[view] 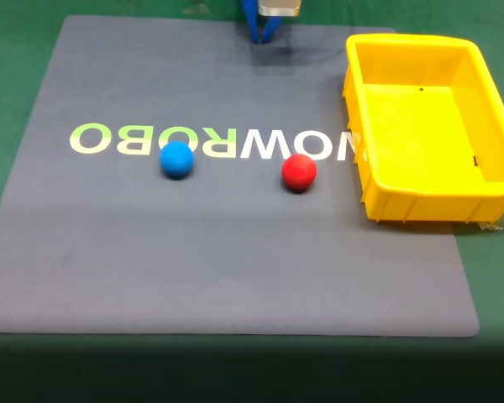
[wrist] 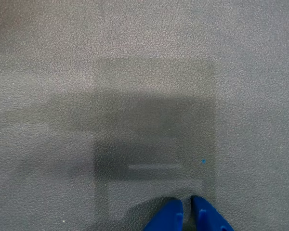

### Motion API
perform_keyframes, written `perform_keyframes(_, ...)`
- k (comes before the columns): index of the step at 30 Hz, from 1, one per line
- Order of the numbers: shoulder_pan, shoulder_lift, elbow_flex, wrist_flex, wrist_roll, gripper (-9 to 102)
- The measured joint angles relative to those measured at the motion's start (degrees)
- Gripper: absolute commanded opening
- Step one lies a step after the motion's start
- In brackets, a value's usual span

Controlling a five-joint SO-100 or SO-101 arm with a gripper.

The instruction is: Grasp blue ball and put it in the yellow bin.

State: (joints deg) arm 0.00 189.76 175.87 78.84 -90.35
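Gripper (wrist: 187,211) hangs over bare grey mat (view: 235,252) at its far edge, blue fingertips nearly together, holding nothing. Blue ball (view: 176,159) lies well forward and left; yellow bin (view: 378,189) right.

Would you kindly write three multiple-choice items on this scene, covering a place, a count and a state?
1. In the fixed view, the blue ball lies:
A. left of the red ball
B. in the bin
C. off the mat

2. Balls on the mat:
A. one
B. two
C. three

3. The tool is:
A. holding the blue ball
B. holding the red ball
C. holding nothing

Key: 1 A, the blue ball sits left of the red one. 2 B, one blue, one red. 3 C, its fingertips nearly meet over bare mat in the wrist view.
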Motion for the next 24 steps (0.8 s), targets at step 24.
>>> perform_keyframes(24, 2.2, 0.0, -0.6, -9.8, -5.3, 25)
